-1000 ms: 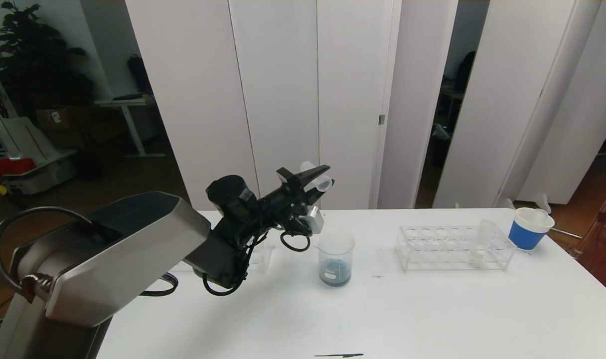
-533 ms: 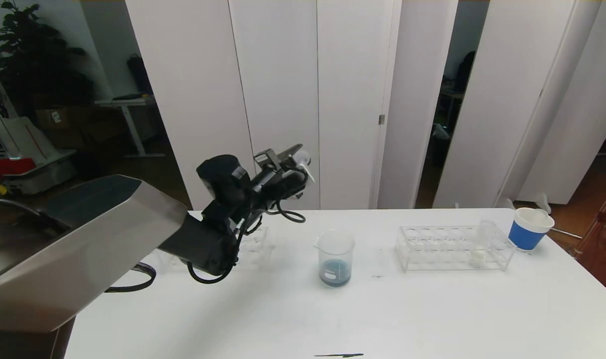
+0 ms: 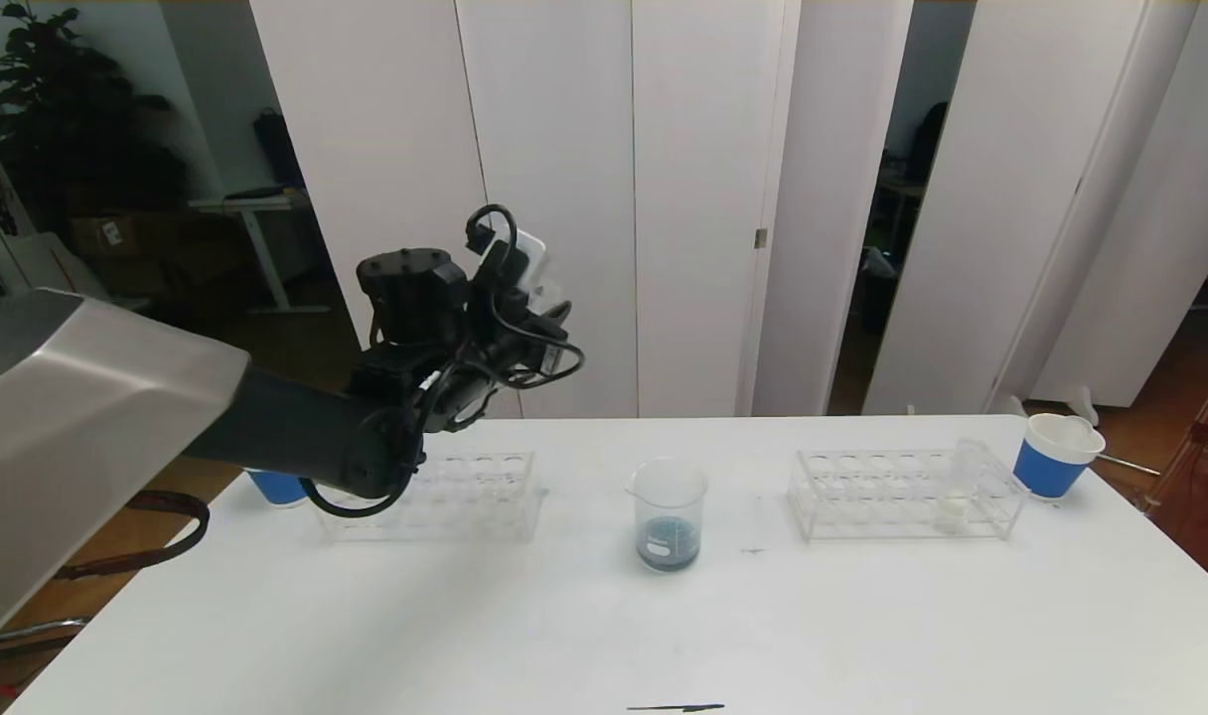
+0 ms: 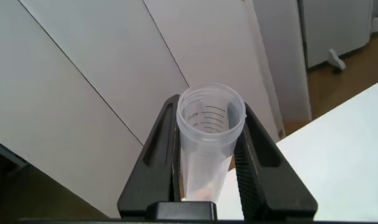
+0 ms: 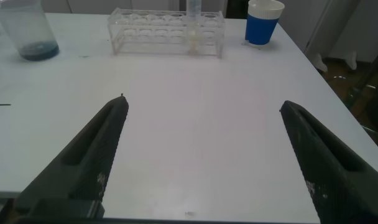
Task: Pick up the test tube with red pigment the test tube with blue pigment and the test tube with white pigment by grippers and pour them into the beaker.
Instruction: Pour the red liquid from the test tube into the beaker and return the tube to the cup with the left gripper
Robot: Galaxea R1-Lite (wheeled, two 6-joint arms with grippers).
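Since the earlier frame, the left gripper is swinging up and back from above the beaker, and is now clamping an emptied clear tube over the left rack. Its fingers are hiding behind the wrist in the head view. Dark blue liquid is sitting in the beaker's bottom. In the right rack the test tube with white pigment is standing, hard to make out. The right gripper, jaws gaping wide, is hovering low over the table, outside the head view.
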